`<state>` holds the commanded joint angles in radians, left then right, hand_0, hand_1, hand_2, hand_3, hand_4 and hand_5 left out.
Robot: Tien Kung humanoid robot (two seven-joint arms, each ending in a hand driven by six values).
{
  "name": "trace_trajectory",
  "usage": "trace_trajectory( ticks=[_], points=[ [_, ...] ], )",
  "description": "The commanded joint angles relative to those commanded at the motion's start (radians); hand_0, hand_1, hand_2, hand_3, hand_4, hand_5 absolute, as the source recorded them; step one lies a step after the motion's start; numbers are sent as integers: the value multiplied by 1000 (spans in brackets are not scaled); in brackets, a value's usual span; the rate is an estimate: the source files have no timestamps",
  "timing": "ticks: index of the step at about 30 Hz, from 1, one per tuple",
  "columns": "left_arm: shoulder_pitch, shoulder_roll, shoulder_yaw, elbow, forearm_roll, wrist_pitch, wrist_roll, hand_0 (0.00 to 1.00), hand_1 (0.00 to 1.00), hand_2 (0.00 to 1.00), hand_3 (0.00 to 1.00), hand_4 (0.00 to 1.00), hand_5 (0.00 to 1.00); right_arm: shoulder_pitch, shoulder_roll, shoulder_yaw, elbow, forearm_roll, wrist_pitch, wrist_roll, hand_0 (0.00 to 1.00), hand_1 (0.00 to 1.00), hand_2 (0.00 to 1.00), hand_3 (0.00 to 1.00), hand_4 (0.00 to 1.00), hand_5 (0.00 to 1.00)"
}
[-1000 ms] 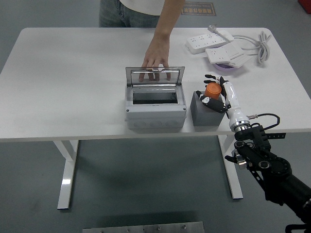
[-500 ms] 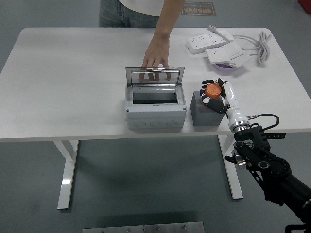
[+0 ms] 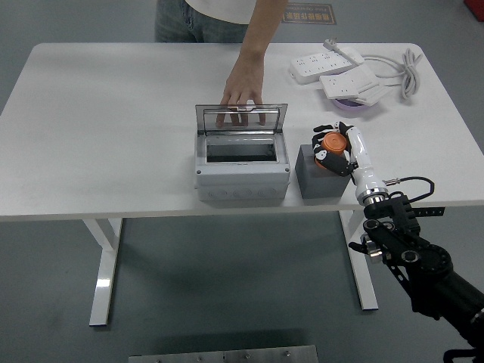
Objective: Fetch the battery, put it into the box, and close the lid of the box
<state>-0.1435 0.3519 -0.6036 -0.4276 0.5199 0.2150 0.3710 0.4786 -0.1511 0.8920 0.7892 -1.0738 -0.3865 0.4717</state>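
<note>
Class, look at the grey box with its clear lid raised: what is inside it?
The box shows only a dark, seemingly empty opening; its depths stay shadowed. The orange battery is outside, in the right hand above the grey block.

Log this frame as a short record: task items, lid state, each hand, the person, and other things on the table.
battery: orange, atop the dark grey block
box: grey, lid upright, open
right hand: fingers curled round the battery
left hand: not in view
person: a hand behind the open lid, fingers on it
other: white power strips with cable, far right
</note>
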Motion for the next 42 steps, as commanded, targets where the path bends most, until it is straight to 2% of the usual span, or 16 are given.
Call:
trace_trajectory(
  ticks=[4, 5, 10, 11, 22, 28, 29, 40, 42],
  points=[
    [0, -1, 0, 0, 1, 2, -1, 647, 725, 660, 611, 692, 237, 2, 1, 4, 2, 2, -2, 2, 441, 484, 515, 548, 601, 46],
    [0, -1, 0, 0, 1, 2, -2, 647, 725, 666, 612, 693, 238, 3, 1, 6, 2, 3, -3, 3, 456, 483, 512, 542, 547, 100],
    [0, 0, -1, 0, 4, 5, -3, 647, 725, 666, 612, 693, 238, 5, 4, 10, 3, 7, -6, 7, 456, 483, 512, 542, 547, 100],
    [1, 0, -2, 0, 5, 5, -2, 647, 725, 669, 612, 694, 244, 6, 4, 10, 3, 8, -6, 7, 459, 485, 514, 547, 517, 118],
    [-1, 1, -7, 0, 14, 7, -2, 647, 727, 670, 612, 693, 245, 7, 7, 3, -3, 14, -3, 10, 452, 486, 520, 553, 512, 130],
    [-1, 1, -9, -1, 17, 8, 0, 648, 726, 676, 613, 693, 247, 6, 8, -3, -11, 16, 5, 5, 432, 480, 514, 549, 503, 136],
    [-1, 1, -9, -1, 17, 9, 0, 647, 726, 684, 613, 693, 247, 6, 8, -5, -11, 16, 5, 4, 356, 430, 474, 533, 448, 167],
    [-2, 0, -11, -1, 20, 10, 0, 649, 727, 684, 613, 693, 249, 9, 9, -18, -11, 14, 1, -1, 353, 436, 478, 537, 450, 185],
    [-2, 0, -11, -1, 20, 10, -1, 650, 727, 686, 614, 693, 253, 9, 9, -19, -11, 15, 1, -1, 341, 425, 480, 534, 421, 212]
  ],
)
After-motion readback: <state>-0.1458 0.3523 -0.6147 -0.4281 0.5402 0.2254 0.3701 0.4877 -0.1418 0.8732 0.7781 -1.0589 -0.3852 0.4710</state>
